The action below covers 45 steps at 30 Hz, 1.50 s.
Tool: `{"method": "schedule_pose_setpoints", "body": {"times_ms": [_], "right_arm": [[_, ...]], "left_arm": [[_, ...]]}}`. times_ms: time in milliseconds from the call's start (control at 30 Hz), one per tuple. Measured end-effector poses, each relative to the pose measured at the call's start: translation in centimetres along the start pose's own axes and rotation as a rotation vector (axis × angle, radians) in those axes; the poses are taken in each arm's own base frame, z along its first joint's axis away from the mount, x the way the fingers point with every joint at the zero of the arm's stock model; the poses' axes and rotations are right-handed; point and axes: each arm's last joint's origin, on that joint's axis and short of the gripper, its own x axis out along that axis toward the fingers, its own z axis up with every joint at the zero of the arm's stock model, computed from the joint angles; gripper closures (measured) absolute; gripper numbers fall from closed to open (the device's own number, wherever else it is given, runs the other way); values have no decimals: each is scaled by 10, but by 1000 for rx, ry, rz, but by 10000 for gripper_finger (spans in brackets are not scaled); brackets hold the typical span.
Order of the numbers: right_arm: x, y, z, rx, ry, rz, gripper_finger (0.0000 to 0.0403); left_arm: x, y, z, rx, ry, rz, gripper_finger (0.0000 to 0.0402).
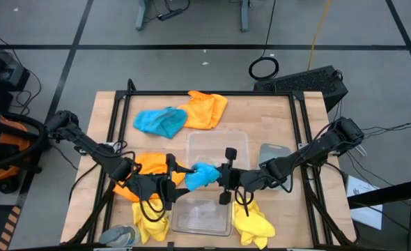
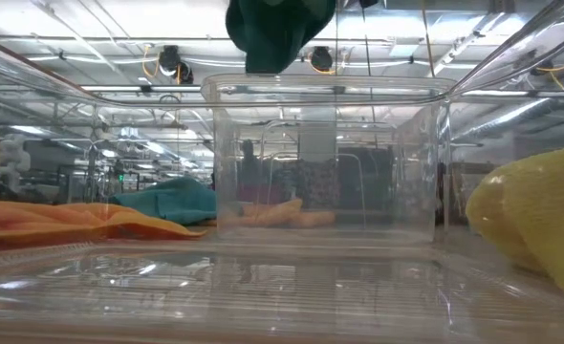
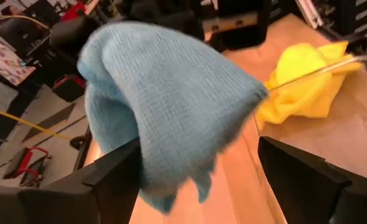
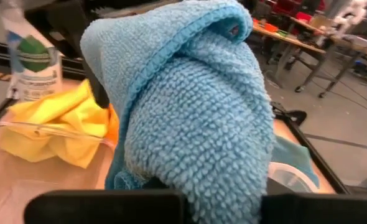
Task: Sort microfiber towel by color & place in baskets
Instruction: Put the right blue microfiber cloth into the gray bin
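Blue microfiber towel (image 1: 203,175) hung bunched between both grippers above the clear plastic rectangular baskets (image 1: 217,148), long axis roughly vertical, loose end drooping; right gripper (image 1: 224,176) pinched it closed; left gripper (image 1: 175,175) stood open, fingers (image 3: 118,177) beside the cloth; handover apparently done; next, carry it to a basket.

nubbly blue cloth towel (image 4: 196,118); glossy clear plastic basket (image 1: 216,143); matt pale wood table (image 1: 275,118).
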Motion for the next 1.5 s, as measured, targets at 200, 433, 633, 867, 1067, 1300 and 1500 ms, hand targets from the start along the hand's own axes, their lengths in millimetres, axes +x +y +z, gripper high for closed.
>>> {"method": "schedule_pose_setpoints", "body": {"times_ms": [200, 433, 633, 867, 1067, 1300, 1500], "right_arm": [[-15, 8, 7, 25, -33, -1, 383], [-38, 20, 13, 12, -49, -179, 383], [-46, 26, 13, 4, -50, -275, 383], [-47, 26, 13, -10, -49, -274, 376], [-47, 26, 12, -26, -43, -270, 378], [-47, 28, 7, -26, -13, -262, 378], [-54, 35, 7, -27, -24, -234, 378]], "left_arm": [[-11, 1, 0, -17, 27, 83, 85], [-10, 8, -1, -40, 68, 254, 85], [-4, 16, -3, -54, 81, 286, 85], [2, 24, -4, -127, 71, 310, 85], [4, 21, -1, -178, 7, 132, 85], [2, 18, 4, -229, -39, 87, 89], [2, 16, 5, -230, -53, 37, 89]]}}
